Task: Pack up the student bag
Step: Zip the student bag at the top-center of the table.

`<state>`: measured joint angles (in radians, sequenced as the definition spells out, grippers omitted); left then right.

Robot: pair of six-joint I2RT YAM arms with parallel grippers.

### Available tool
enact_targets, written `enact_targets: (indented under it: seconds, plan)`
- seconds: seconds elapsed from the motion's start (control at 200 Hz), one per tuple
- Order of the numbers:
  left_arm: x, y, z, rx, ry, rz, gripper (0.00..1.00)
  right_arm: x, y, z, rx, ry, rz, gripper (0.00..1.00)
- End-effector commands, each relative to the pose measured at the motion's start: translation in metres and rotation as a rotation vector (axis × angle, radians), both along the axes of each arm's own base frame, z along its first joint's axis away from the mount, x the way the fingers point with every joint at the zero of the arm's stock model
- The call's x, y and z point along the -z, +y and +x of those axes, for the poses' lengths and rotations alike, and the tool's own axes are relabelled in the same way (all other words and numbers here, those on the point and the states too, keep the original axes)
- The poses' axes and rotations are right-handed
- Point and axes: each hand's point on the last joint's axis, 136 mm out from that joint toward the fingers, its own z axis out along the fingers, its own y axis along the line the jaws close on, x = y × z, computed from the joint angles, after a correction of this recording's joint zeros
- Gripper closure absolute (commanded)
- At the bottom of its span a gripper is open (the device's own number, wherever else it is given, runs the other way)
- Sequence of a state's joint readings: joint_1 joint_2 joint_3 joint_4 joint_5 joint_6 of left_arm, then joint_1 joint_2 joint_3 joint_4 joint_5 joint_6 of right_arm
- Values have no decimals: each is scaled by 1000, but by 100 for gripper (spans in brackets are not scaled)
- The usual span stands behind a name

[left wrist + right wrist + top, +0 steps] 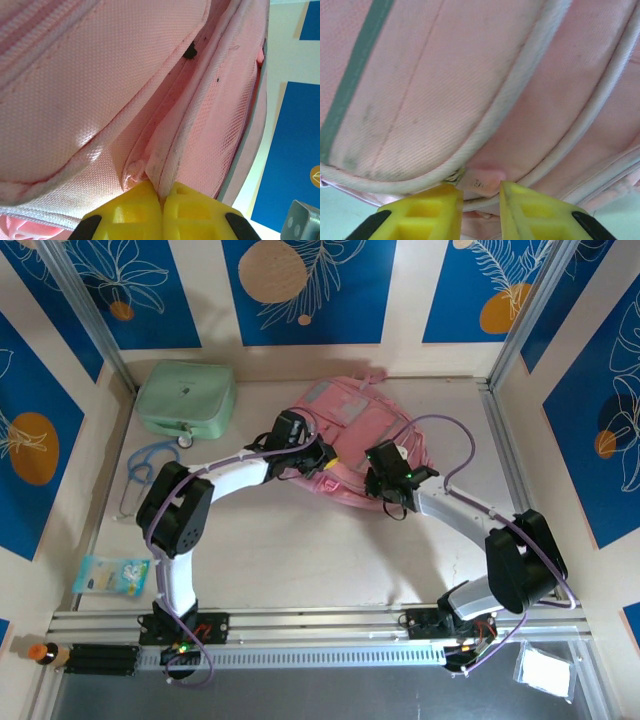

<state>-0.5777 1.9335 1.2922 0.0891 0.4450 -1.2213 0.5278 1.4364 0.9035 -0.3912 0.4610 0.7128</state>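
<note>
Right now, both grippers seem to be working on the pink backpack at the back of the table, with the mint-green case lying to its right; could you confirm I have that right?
Nearly. Both the left gripper and the right gripper are at the pink backpack, but the top external view shows the mint-green case lying to its left, not its right.

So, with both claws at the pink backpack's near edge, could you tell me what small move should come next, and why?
Probably shut the right claw, then draw the two claws gently apart to spread the seam. The left claw is shut on a piped fabric edge of the pink backpack, while the right claw is opening around a small fold beside the piping. The bag looks closed and flat, so nothing could be packed yet.
</note>
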Motion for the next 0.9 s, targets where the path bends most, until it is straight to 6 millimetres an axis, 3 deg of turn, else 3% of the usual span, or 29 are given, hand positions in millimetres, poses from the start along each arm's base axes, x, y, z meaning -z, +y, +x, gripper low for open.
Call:
enact_targets:
  seconds: [0.0, 0.405, 0.53, 0.66, 0.895]
  plan:
    - [-17, 10, 11, -4, -68, -13, 100, -10, 12, 0, -133, -23, -22, 69]
    - [-18, 13, 11, 3, -71, -2, 100, -5, 20, 11, -334, -65, -148, 60]
    - [-18, 17, 12, -4, -73, 1, 100, -2, 18, 15, -345, -70, -170, 66]
    - [-16, 21, 12, -3, -69, 12, 100, 1, 28, 15, -418, -82, -154, 71]
    - [-14, 31, 16, -7, -68, 30, 100, 2, 26, 22, -420, -96, -180, 74]
